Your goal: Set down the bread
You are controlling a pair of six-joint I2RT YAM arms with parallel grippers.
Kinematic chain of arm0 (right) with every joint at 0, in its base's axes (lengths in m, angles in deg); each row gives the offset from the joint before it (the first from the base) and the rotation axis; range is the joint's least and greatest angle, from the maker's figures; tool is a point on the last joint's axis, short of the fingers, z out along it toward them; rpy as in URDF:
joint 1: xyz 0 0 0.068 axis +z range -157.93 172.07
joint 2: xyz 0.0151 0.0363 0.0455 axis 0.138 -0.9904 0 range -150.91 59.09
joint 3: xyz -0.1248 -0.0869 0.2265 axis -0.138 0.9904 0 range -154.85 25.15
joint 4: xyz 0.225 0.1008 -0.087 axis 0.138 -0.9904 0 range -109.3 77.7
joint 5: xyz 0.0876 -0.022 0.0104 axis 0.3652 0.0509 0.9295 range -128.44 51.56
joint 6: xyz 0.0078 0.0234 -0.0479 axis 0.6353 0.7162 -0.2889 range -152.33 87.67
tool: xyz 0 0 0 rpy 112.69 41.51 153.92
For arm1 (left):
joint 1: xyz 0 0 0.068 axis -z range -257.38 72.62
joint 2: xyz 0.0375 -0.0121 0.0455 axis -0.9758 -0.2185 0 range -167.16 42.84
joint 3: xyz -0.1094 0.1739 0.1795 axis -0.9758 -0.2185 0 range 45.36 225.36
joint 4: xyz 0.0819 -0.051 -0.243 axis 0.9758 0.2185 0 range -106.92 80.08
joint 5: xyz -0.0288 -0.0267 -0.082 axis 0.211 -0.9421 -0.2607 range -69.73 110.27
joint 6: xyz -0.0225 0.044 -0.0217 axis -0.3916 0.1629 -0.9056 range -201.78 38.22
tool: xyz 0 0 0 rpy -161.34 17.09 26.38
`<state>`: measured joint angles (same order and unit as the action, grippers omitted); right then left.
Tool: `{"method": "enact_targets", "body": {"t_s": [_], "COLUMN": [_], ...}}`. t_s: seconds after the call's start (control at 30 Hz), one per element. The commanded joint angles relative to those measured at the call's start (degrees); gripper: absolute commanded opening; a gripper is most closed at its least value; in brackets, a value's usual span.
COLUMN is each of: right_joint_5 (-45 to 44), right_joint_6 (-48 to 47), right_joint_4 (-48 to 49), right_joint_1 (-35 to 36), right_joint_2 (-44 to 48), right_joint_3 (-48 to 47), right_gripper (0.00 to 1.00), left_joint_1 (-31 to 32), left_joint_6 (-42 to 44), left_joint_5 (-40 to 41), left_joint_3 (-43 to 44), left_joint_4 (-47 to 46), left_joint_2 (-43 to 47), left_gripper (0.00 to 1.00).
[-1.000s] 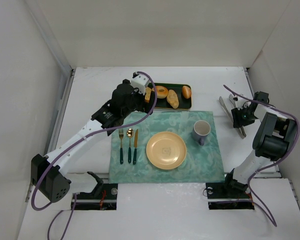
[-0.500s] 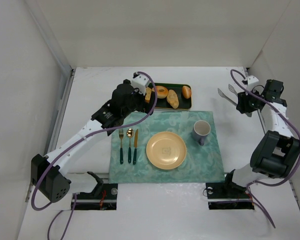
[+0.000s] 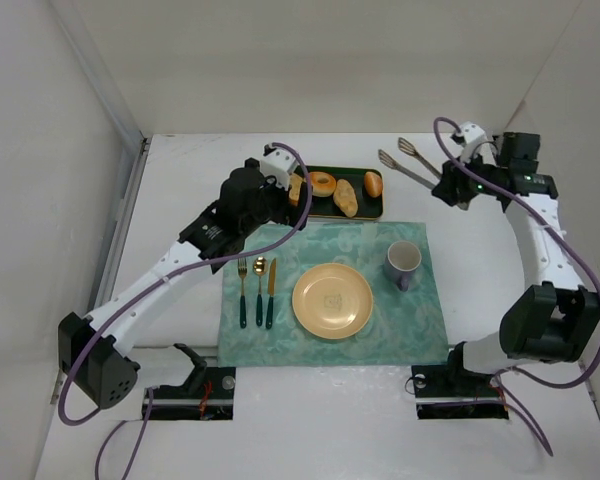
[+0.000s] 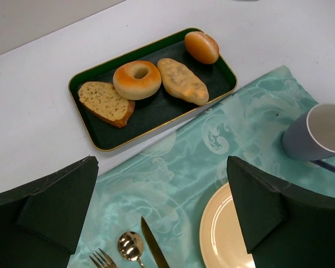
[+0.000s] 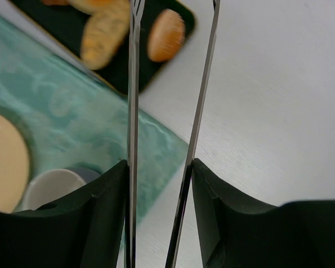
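— Where is the bread sitting right now?
— All four pieces are lying in the green tray [image 4: 156, 114] at the back of the desk [image 3: 180, 170]. The bagel [image 4: 137, 79] is resting left of the tray's middle, touching a cut slice [image 4: 106, 102] at the tray's left end. The bun [image 4: 201, 47] is sitting at the tray's right end, with a long roll [image 4: 183, 81] lying between the two.
— And what are the arms doing?
— The left pincer [image 4: 162, 162] is hovering by the tray's near left corner, spread wide and gripping nothing. The right pincer [image 5: 159, 162] is hanging off to the tray's right, clamping a pair of metal tongs [image 3: 410, 170]. The two blades are standing apart, tips reaching close to the tray's far right corner.
— Anything you can read?
— The yellow plate [image 3: 332, 300], nearer than the tray, is showing a faint mark at its centre. It is too small to make out.
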<state>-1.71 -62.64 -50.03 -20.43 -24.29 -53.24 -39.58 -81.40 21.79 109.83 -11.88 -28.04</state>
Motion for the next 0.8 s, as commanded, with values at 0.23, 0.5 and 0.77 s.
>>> {"method": "enact_targets", "body": {"t_s": [0.23,0.5,0.77], "right_joint_5": [1.6,-3.9,-10.7], "right_joint_6": [6.0,6.6,9.7], "right_joint_4": [4.7,7.2,10.7], "right_joint_1": [10.0,12.9,14.0], "right_joint_2": [-1.0,-3.6,-5.9], "right_joint_3": [0.5,1.7,2.8], "right_gripper": [0.51,0.51,0.49], "left_joint_1": [0.1,0.1,0.1], "left_joint_6": [-0.6,-0.6,-0.6], "left_joint_5": [-0.1,0.4,0.9], "left_joint_3": [1.4,1.4,1.4], "left_joint_4": [-1.5,-1.5,-1.5], "left_joint_2": [3.9,4.4,3.4], "left_gripper": [1.0,1.0,1.0]}}
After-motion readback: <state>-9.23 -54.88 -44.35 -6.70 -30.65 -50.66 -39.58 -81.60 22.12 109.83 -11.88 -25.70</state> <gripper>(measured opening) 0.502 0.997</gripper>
